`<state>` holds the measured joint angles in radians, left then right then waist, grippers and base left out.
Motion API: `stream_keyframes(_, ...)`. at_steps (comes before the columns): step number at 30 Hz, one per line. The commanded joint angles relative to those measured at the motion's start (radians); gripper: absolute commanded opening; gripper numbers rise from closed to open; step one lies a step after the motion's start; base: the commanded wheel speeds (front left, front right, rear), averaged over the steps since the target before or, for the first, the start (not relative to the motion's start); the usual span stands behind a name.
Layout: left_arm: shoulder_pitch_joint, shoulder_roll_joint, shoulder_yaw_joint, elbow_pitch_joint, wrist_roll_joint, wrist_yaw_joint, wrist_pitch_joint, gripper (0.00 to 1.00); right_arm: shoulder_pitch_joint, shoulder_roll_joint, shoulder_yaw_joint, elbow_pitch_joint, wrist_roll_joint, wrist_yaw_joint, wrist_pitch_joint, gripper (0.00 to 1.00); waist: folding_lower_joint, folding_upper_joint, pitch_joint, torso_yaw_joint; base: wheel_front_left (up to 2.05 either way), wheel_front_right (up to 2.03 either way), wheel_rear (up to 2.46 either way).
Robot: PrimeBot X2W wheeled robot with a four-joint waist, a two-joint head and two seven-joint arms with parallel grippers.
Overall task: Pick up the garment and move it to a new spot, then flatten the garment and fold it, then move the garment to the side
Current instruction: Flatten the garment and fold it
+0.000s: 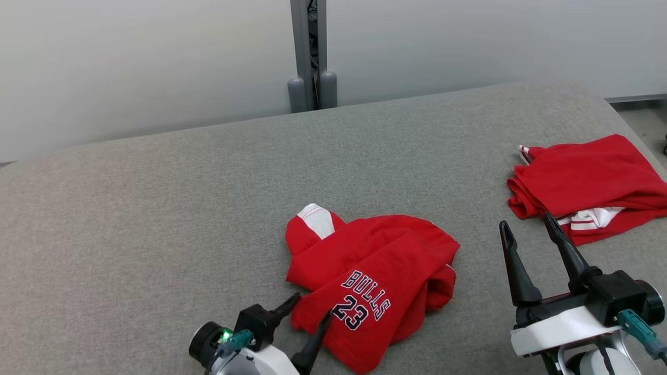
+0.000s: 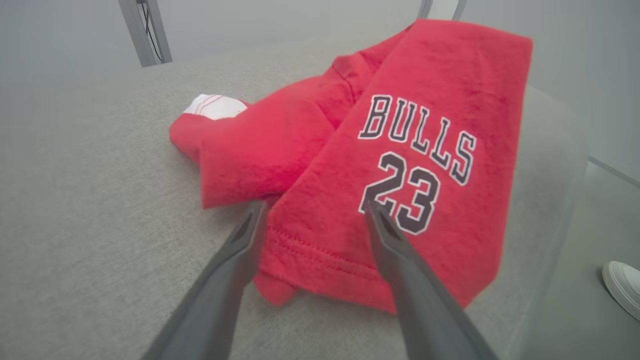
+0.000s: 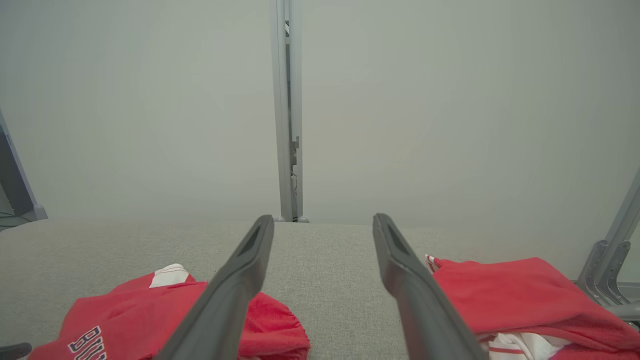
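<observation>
The left pincer (image 1: 313, 304) has its jaws spread wide and grips nothing; its tips sit at the near hem of the red garment (image 1: 365, 281). This garment lies crumpled at the centre front of the tabletop (image 1: 156, 208), "BULLS 23" print up. The right pincer (image 1: 525, 220), jaws wide and empty, is over the tabletop's right side. Just beyond it lies a second red garment (image 1: 583, 177), bundled. A grey post (image 1: 311, 52) stands behind the far edge.
</observation>
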<state>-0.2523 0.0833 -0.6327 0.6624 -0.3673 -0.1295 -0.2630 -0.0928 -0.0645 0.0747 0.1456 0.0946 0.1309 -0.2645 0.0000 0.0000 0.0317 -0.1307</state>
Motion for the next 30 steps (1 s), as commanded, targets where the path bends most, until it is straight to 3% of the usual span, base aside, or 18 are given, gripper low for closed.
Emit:
stream_keyframes(1,-0.023,0.007,-0.001,0.008,-0.006,-0.001,-0.001,1.0,-0.006,-0.001,-0.001,0.0,-0.005,0.0,0.0,1.0,0.0,0.0,0.009,-0.008,0.0,0.0,0.0)
stream_keyframes(10,-0.064,0.001,-0.022,0.087,-0.007,-0.001,-0.001,1.0,-0.013,0.001,-0.009,0.001,-0.007,0.0,0.0,1.0,0.0,0.0,0.023,-0.022,0.0,0.0,0.0)
stream_keyframes(11,-0.063,0.0,-0.033,0.089,-0.015,-0.001,-0.001,0.88,-0.013,0.001,-0.01,0.001,-0.007,0.0,0.0,1.0,0.0,0.0,0.022,-0.021,0.0,0.0,0.0)
stream_keyframes(12,-0.06,-0.001,-0.053,0.091,-0.03,-0.001,-0.001,0.27,-0.014,0.002,-0.01,0.002,-0.007,0.0,0.0,1.0,0.0,0.0,0.021,-0.02,0.0,0.0,0.0)
stream_keyframes(13,-0.057,-0.002,-0.081,0.094,-0.042,-0.001,-0.001,0.0,-0.014,0.002,-0.01,0.002,-0.008,0.0,0.0,1.0,0.0,0.0,0.021,-0.019,0.0,0.0,0.0)
stream_keyframes(18,-0.078,0.021,-0.108,0.071,-0.093,-0.001,-0.001,0.0,-0.013,0.004,-0.011,0.003,-0.01,0.0,0.0,1.0,0.0,0.0,0.016,-0.01,0.0,0.0,0.0)
stream_keyframes(23,-0.055,0.031,-0.059,0.029,-0.105,-0.001,-0.001,0.0,0.0,0.005,-0.013,0.007,-0.007,0.0,0.0,1.0,0.0,0.0,-0.001,0.007,0.0,0.0,0.0)
stream_keyframes(30,-0.049,0.088,0.051,-0.044,-0.074,0.003,-0.001,0.0,0.007,0.005,-0.016,0.011,-0.002,0.0,0.0,1.0,0.0,0.0,-0.026,0.037,0.0,0.0,0.0)
